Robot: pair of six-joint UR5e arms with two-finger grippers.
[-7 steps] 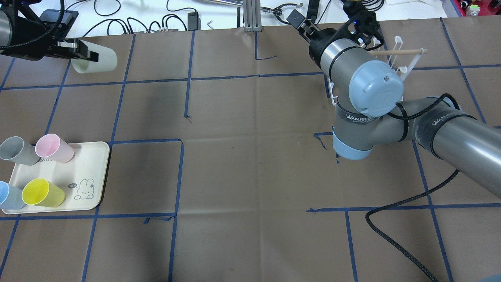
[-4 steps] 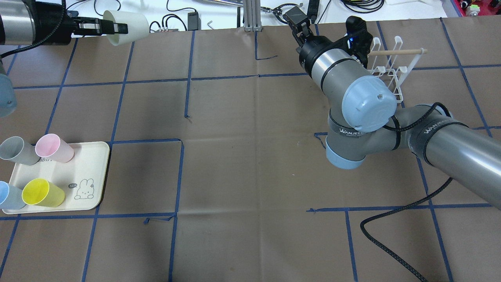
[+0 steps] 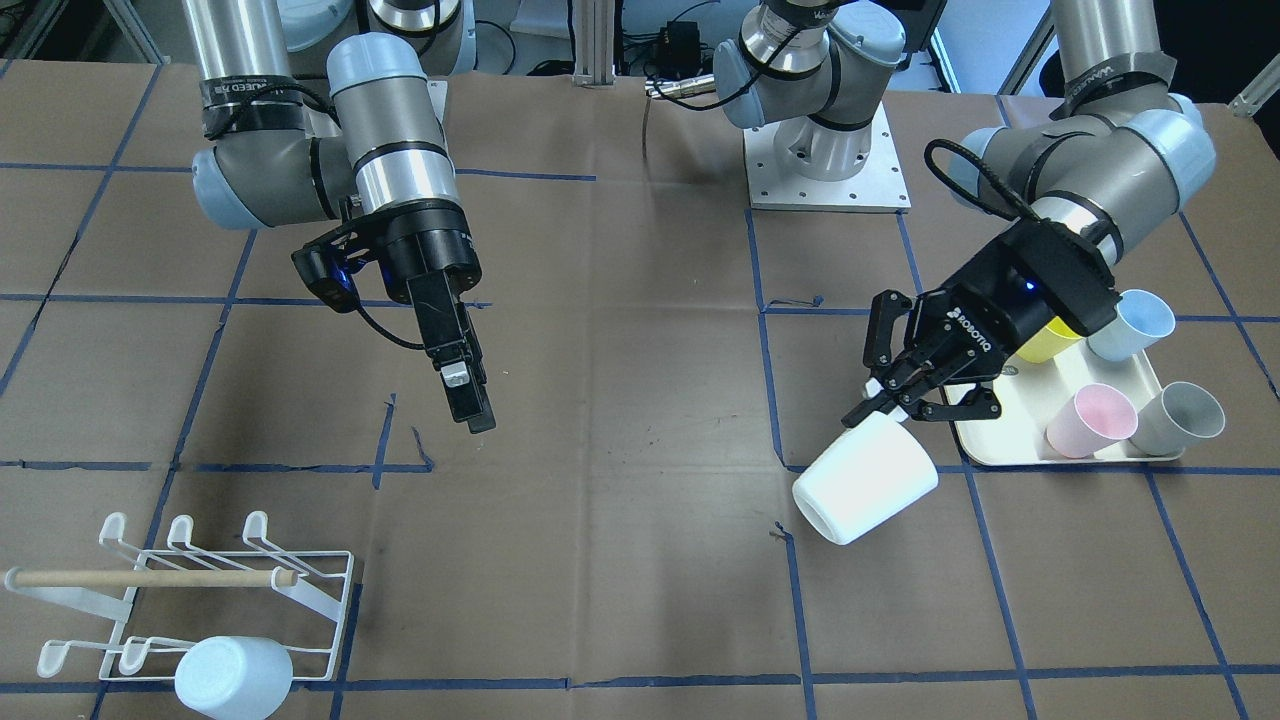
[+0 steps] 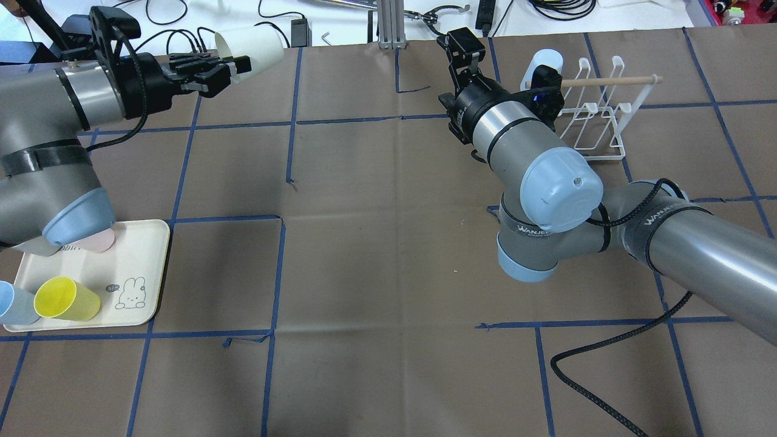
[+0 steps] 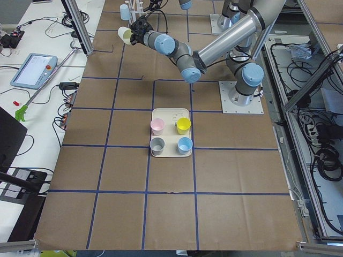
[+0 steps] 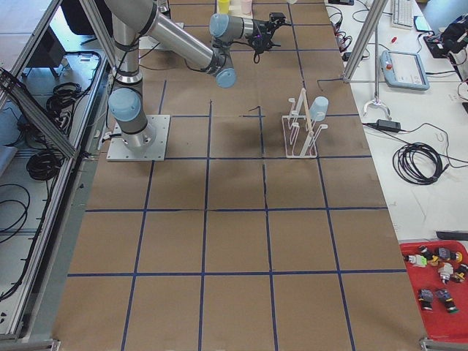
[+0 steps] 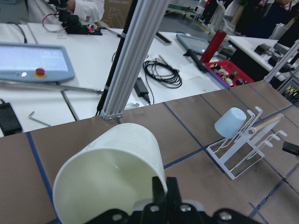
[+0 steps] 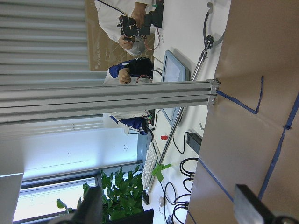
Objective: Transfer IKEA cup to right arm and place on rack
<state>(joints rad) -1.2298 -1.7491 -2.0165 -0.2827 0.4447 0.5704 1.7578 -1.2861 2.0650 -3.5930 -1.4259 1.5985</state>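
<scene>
My left gripper [image 4: 234,65] is shut on the rim of a white IKEA cup [image 4: 252,44] and holds it on its side above the table's far left. They also show in the front view, the gripper [image 3: 872,405] and the cup [image 3: 865,478], and the cup fills the lower left of the left wrist view [image 7: 110,172]. My right gripper [image 4: 456,44] is open and empty, off the table near the far middle and pointing away from the rack [image 4: 592,115]. The white wire rack [image 3: 200,600] carries an upturned light blue cup [image 4: 542,64].
A cream tray [image 4: 139,255] at the near left holds a yellow cup [image 4: 65,298], a blue cup [image 4: 12,303], a pink cup [image 3: 1090,420] and a grey cup [image 3: 1180,418]. A black cable [image 4: 607,388] hangs from my right arm at the near right. An aluminium post [image 4: 388,24] stands at the far edge.
My left arm has carried the cup to the right along the far edge. My right arm has swung left, away from the rack, uncovering the blue cup on it.
</scene>
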